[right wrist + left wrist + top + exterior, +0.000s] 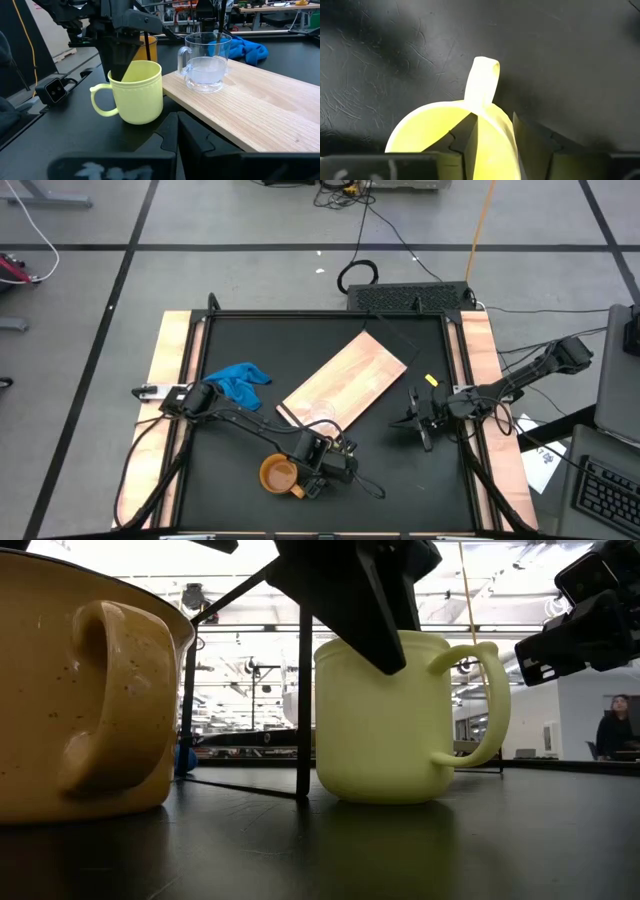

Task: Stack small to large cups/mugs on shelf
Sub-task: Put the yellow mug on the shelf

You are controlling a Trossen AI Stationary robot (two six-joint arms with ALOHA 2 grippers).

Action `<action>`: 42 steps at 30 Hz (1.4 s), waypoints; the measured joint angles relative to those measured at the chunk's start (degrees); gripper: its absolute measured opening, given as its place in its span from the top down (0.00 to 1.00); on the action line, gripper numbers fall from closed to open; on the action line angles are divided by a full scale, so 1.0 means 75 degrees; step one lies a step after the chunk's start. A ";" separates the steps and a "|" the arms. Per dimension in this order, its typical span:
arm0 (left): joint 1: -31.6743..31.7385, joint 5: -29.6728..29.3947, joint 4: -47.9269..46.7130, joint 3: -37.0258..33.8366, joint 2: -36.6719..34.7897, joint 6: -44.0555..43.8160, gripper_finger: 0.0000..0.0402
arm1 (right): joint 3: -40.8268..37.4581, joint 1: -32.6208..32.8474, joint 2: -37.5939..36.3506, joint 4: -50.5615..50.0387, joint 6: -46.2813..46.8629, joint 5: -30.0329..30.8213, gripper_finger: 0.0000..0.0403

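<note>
The yellow cup (137, 92) stands on the black tabletop beside the near corner of the light-wood shelf (345, 385); my left gripper (335, 452) hides it from above. The clear glass cup (206, 62) stands upright on the shelf near that corner. The orange-brown cup (280, 475) stands on the table just left of my left gripper. My left gripper is open around the yellow cup's wall. My right gripper (415, 423) hovers shut and empty to the right of the shelf, pointing at the cups. My left gripper has one finger (462, 142) inside the yellow cup and one finger (535, 145) outside, with the cup's wall (495, 137) between them, right beside the handle (482, 80). The fingers come from above, pointing down. The cup stands upright with its base on the table (385, 795).
A crumpled blue cloth (237, 380) lies on the table left of the shelf's far part. Light-wood side strips (165, 410) frame the black tabletop. A small yellow piece (432, 380) lies right of the shelf. A person (612, 735) stands far off in the room.
</note>
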 joint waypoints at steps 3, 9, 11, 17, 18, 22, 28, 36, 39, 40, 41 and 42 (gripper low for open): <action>0.0000 0.0000 -0.0001 0.0000 0.0000 -0.0001 0.70 | 0.0000 0.0000 0.0000 0.0000 -0.0001 0.0000 1.00; 0.0007 0.0003 0.0002 0.0000 -0.0003 0.0005 0.73 | 0.0000 0.0000 0.0000 0.0000 -0.0028 0.0003 1.00; 0.0018 0.0006 0.0005 0.0000 -0.0003 0.0005 0.73 | 0.0000 0.0000 0.0000 0.0000 -0.0028 0.0003 1.00; 0.0092 0.0188 0.0221 0.0000 -0.0006 0.0160 0.79 | 0.0000 0.0000 0.0000 0.0000 -0.0044 0.0000 1.00; 0.0103 0.0289 0.0285 0.0000 -0.0006 0.0200 0.81 | 0.0000 0.0000 0.0001 0.0000 -0.0057 0.0000 1.00; 0.0114 0.0577 0.0423 0.0000 -0.0009 0.0270 0.91 | 0.0000 0.0000 0.0000 0.0000 -0.0058 0.0000 1.00; 0.0128 0.0644 0.0335 0.0000 -0.0009 0.0195 0.97 | 0.0000 0.0000 0.0003 0.0000 -0.0086 0.0003 1.00; 0.0128 0.0556 0.0354 0.0000 -0.0009 0.0073 0.98 | 0.0000 0.0000 0.0003 0.0013 -0.0086 0.0003 1.00; 0.0128 0.0555 0.0325 0.0028 -0.0009 0.0203 0.99 | 0.0000 0.0000 0.0003 0.0063 -0.0086 0.0001 1.00; 0.0128 0.0556 0.0291 0.0088 -0.0009 0.0202 0.98 | 0.0000 0.0000 0.0003 0.0067 -0.0089 0.0003 1.00; 0.0128 0.0554 0.0290 0.0164 -0.0009 0.0194 0.98 | 0.0000 -0.0003 0.0003 0.0064 -0.0086 0.0000 1.00; 0.0128 0.0554 0.0307 0.0251 -0.0009 0.0174 0.98 | 0.0000 0.0000 0.0003 0.0064 -0.0086 0.0003 1.00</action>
